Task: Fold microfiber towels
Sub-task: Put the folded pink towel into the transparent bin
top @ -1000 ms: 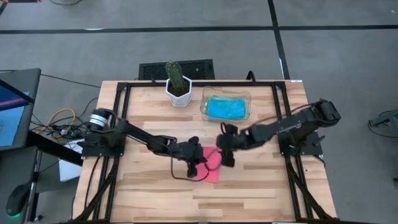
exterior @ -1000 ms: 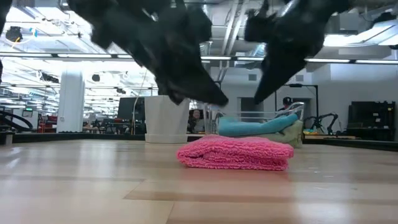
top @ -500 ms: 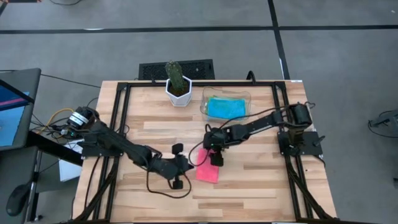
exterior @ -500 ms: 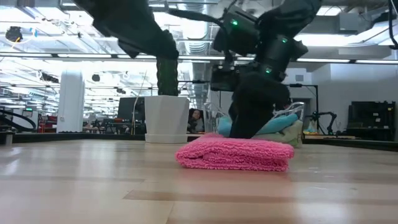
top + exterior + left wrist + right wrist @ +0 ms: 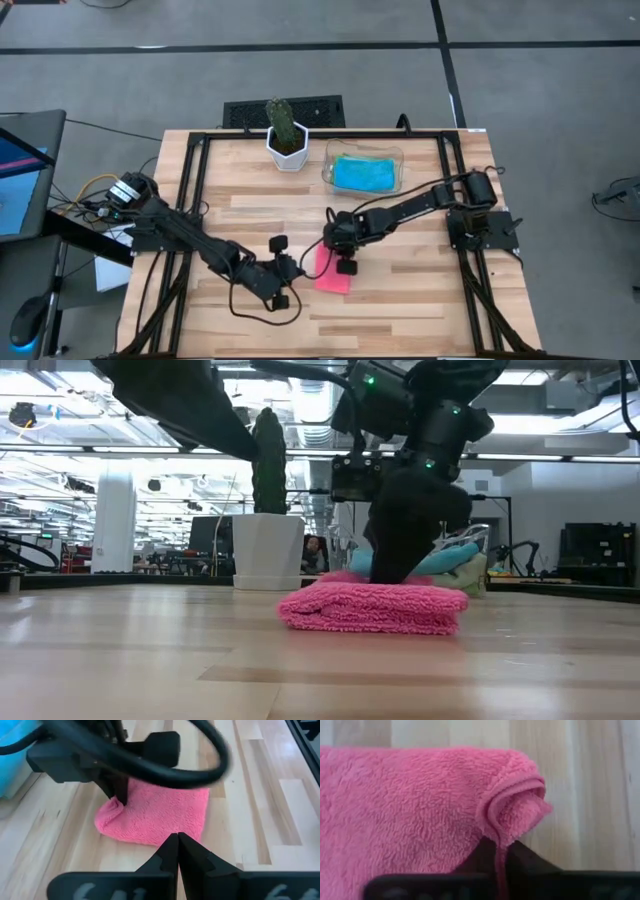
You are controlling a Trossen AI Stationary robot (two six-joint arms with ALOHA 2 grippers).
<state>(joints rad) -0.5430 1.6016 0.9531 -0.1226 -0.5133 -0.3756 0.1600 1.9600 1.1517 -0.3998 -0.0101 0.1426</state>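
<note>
While clamped shut on a rolled corner of the pink towel (image 5: 410,805), right gripper (image 5: 497,845) down low at the cloth, fingers together with the hemmed pink edge pinched between them. Seen from above, right gripper (image 5: 331,246) sitting at the towel's 12 o'clock end, arm reaching in from 3 o'clock. From table height, dark wrist planted right on top of the folded pink towel (image 5: 375,608), right gripper (image 5: 400,560) pressing into the far side of it.

Folded into a thick little pad, lying flat on the wooden table (image 5: 420,300), a touch toward 6 o'clock of centre; pink towel (image 5: 338,280) partly under the right wrist.

Over at the towel's 9 o'clock, left gripper (image 5: 298,268) just beside the cloth, not touching. Fingers pressed together, nothing between them: left gripper (image 5: 177,837) pointing at the near edge of the pink towel (image 5: 160,815), with a sliver of bare wood between.

Further out at 1 o'clock from the pink cloth, well apart: turquoise towel (image 5: 365,173) resting inside the clear tray (image 5: 398,155). At 11 o'clock, beside that tray, a cactus (image 5: 282,118) standing upright in a white pot (image 5: 287,150).
</note>
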